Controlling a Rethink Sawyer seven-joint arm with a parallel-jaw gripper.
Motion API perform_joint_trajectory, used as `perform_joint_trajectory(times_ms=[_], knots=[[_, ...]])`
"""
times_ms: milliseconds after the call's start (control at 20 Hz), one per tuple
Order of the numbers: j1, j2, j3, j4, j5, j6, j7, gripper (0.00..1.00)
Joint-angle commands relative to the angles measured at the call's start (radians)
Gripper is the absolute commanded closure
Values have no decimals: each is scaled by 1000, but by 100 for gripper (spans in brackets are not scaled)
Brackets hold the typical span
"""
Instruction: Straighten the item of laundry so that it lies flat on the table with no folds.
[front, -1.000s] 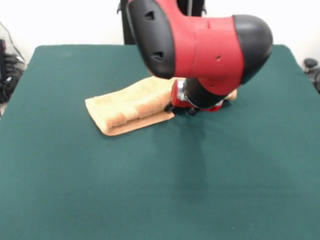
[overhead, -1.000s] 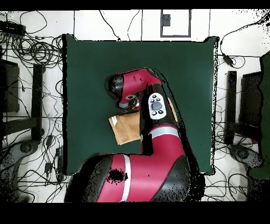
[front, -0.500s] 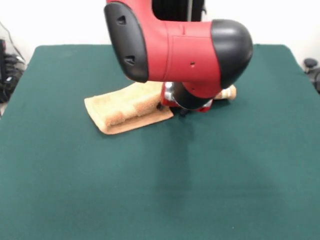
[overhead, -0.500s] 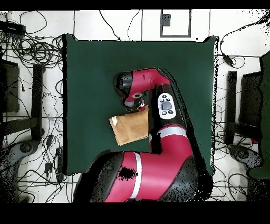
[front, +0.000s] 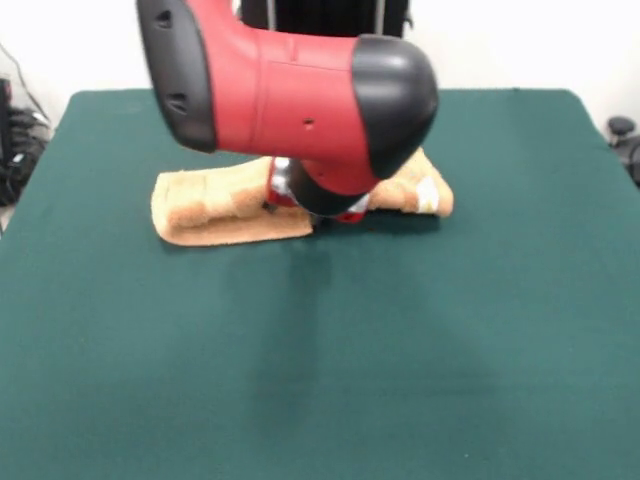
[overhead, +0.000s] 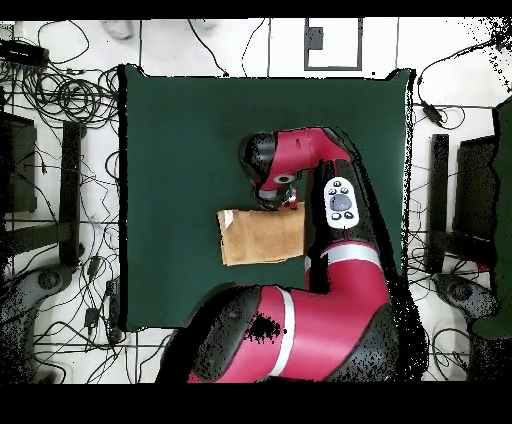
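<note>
Towel (front: 215, 205) is doubled over — can't tell if the gripper (overhead: 280, 198) has it, so dragging might just bunch it.

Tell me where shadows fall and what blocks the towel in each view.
Front view: the arm covers the middle of the towel, and a soft shadow darkens the table below it. Overhead view: the arm covers the towel's right edge; no clear shadow shows on the felt.
</note>
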Motion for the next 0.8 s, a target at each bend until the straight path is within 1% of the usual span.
perform_joint_trajectory(times_ms=[50,200,300,500,800], knots=[[-22,62,20,-50,-65,124,-264,0],[-30,60,22,-46,-68,140,-254,0],[-38,58,29,-38,-57,179,-252,0],[-57,55,47,-16,-19,278,-249,0],[-84,95,89,-49,26,449,-239,0]])
